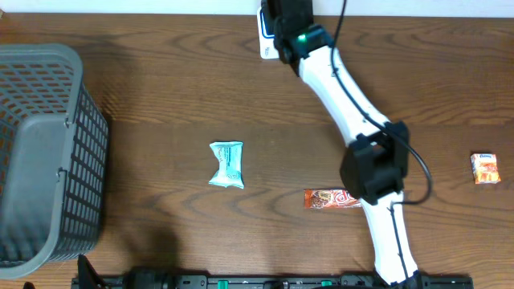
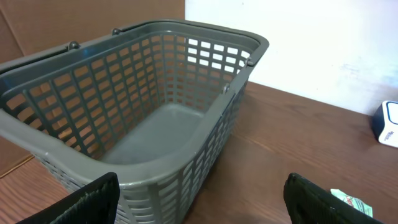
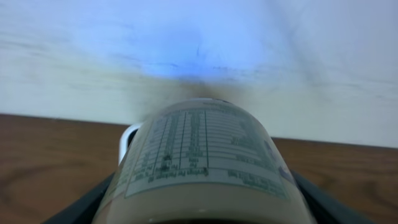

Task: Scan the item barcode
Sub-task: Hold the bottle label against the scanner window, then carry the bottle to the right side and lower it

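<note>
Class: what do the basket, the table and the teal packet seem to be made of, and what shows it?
The basket looks like matt grey moulded plastic: lattice walls, smooth rim. The table is dark wood or wood-look laminate: grain shows. The teal packet is probably thin plastic film: crimped ends, creases.

Right arm [image 1: 349, 96] stretched way out, left side just open

It reaches from the near edge clear across to the far side, bent a bit at the black elbow [image 1: 373, 168]. The right gripper [image 1: 285, 24] has both fingers squeezed onto a container [image 3: 202, 155]. The left gripper [image 2: 202, 208] has its fingers [image 2: 90, 199] spread wide, nothing between them.
</note>
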You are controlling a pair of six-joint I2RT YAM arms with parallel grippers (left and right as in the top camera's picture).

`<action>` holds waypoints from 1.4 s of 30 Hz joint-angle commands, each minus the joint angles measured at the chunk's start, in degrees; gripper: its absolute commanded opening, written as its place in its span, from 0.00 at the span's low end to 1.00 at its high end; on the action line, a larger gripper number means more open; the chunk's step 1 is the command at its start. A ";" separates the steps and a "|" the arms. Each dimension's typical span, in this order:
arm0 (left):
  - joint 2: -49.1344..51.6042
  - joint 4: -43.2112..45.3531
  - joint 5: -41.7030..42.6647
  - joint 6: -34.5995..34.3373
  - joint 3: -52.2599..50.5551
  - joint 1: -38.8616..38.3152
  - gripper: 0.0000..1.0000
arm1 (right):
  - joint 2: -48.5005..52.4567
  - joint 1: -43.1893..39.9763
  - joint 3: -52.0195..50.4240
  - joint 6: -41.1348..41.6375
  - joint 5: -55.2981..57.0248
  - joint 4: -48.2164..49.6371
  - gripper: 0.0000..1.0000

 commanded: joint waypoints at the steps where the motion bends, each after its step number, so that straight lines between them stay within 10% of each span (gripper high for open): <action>1: 0.13 0.09 0.02 -0.09 0.11 0.24 0.85 | 3.61 -0.20 0.79 -3.19 5.49 6.82 0.52; 30: 0.13 0.09 0.04 -0.11 0.11 0.24 0.84 | 12.35 3.39 0.81 -12.37 18.53 22.34 0.51; 42: 0.13 0.09 0.04 -0.11 0.11 0.24 0.85 | -1.84 4.83 0.81 2.71 15.32 -16.57 0.53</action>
